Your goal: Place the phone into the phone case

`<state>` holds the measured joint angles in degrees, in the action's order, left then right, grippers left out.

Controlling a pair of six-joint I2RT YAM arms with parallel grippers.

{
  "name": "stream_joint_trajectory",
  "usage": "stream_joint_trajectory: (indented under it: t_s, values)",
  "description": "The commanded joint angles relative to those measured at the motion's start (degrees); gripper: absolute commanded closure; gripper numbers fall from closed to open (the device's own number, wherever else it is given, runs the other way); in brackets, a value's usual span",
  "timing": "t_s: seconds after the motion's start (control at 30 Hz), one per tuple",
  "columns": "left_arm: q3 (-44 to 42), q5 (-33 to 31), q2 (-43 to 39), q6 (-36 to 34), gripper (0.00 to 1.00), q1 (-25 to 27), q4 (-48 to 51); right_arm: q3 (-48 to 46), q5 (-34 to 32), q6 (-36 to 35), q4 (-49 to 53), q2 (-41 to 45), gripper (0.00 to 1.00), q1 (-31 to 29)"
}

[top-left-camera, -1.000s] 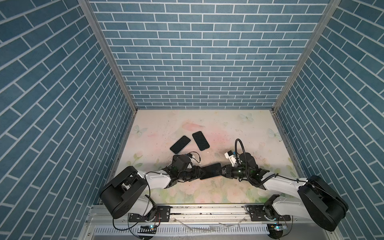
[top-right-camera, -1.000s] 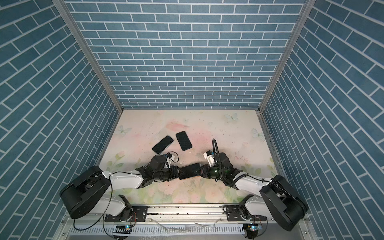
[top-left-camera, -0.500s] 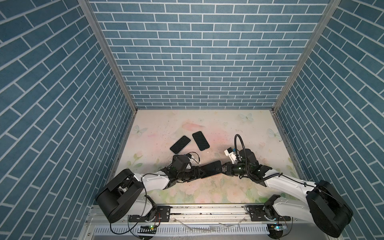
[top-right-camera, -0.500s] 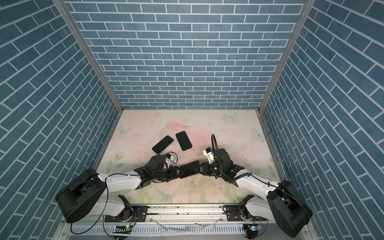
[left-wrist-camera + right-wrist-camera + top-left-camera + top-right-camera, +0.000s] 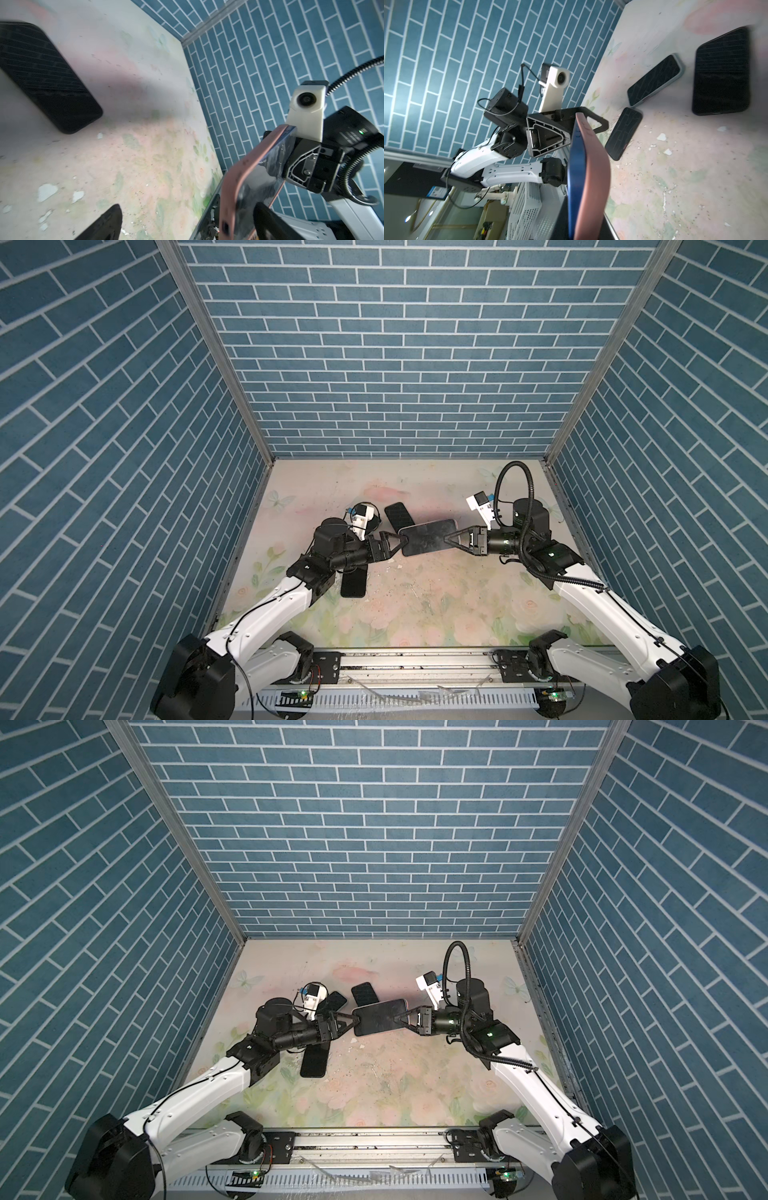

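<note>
The right gripper (image 5: 448, 538) is clenched on the right end of a blue-edged, dark-screened phone (image 5: 426, 537), holding it in the air above the floral-printed tabletop (image 5: 436, 605) at mid-scene. A pink phone case (image 5: 233, 187) covers the phone's back and edges. The left gripper (image 5: 397, 542) is released, its jaws spread wide on either side of the phone's left end; whether a finger touches it cannot be told. On the table lie a black glossy-screened phone just beyond the phone, a dark phone with pale grey rim (image 5: 656, 80) left of that one, and a black flat phone (image 5: 353, 583) nearer, partly under the left arm.
</note>
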<state>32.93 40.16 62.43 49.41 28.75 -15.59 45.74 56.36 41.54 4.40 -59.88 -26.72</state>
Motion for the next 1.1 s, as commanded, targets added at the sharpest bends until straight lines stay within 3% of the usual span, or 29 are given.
stream_joint_trajectory:
  t_s: [0.0,0.2,0.53,0.73,1.07]
  values:
    - [1.1,6.3,2.6,2.6,0.01,-0.3,-9.5,2.3,8.5,0.4,-0.9,0.1,1.00,0.1]
    - [3.0,9.1,6.4,9.4,0.25,1.0,-22.2,0.8,9.0,3.3,-5.0,0.1,1.00,0.1]
    - [5.1,10.9,6.5,11.7,0.77,5.8,-25.4,-0.8,6.2,6.3,-14.2,-1.2,1.00,0.6]
    - [5.5,11.0,5.4,11.4,0.99,6.1,-25.8,-3.0,6.4,9.5,-21.3,-2.8,1.00,1.1]
    - [5.4,12.0,6.0,11.7,1.00,6.2,-26.2,0.6,6.6,9.5,-23.1,-3.5,0.65,2.9]
